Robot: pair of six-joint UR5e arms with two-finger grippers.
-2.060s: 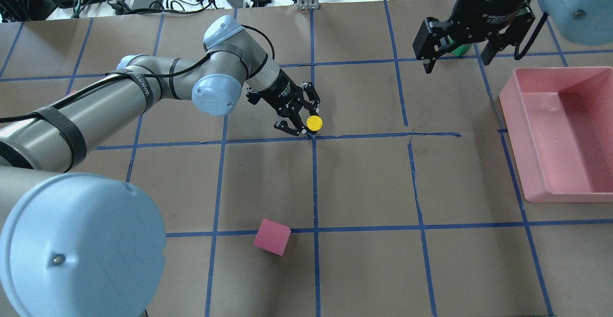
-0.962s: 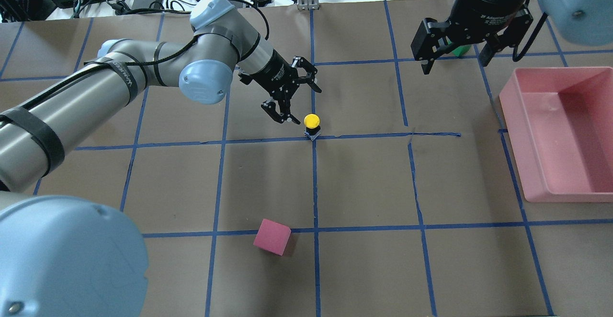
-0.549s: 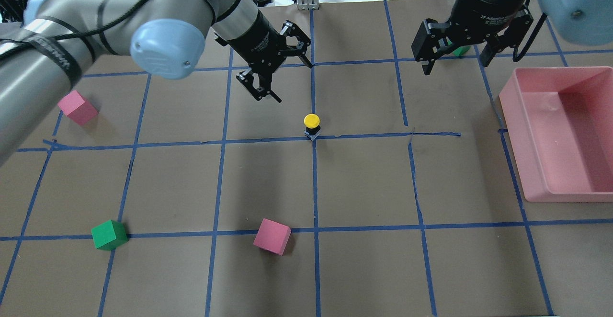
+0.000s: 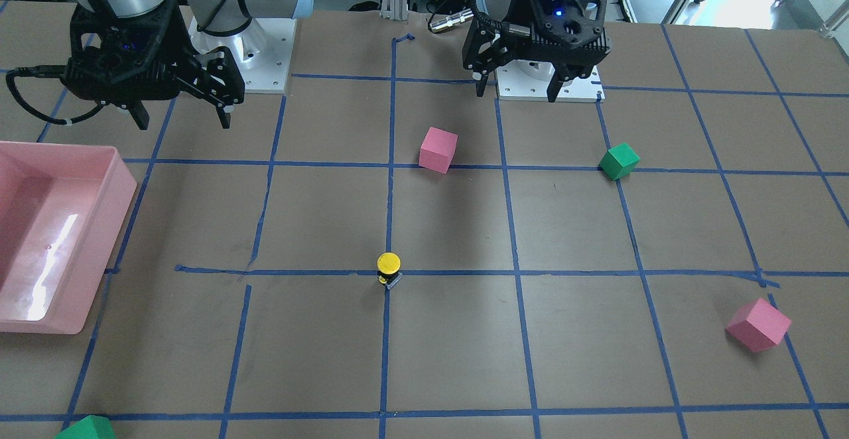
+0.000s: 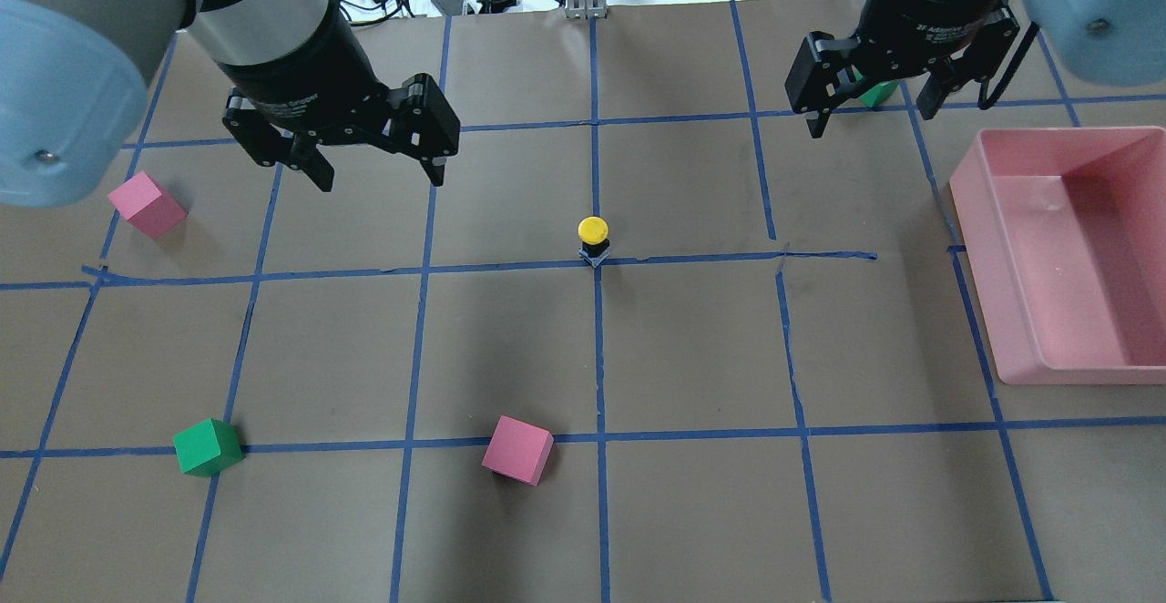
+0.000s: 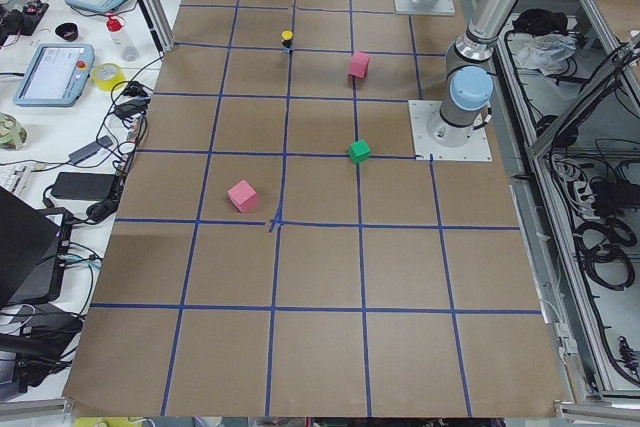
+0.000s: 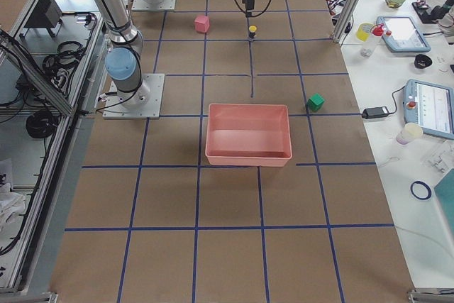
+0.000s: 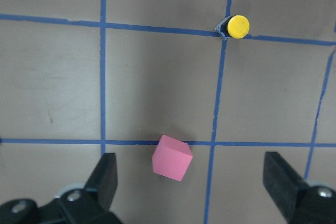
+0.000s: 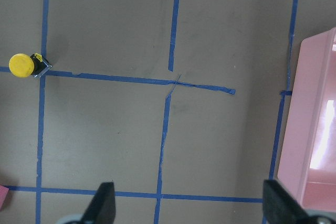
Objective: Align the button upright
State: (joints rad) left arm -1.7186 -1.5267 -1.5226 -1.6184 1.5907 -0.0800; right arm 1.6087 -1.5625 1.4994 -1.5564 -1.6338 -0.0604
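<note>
The button (image 5: 593,234) stands cap-up on the tape crossing (image 5: 598,263) mid-table, left gripper (image 5: 381,173) and right gripper (image 4: 184,121) both spread empty and well clear, so I reckon only a stray arm sweep could topple it.

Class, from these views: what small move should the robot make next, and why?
Probably none on the button: it stands on its base, yellow cap up, on the blue tape line. The left gripper hangs open, well clear of it, so I would just park it.
</note>
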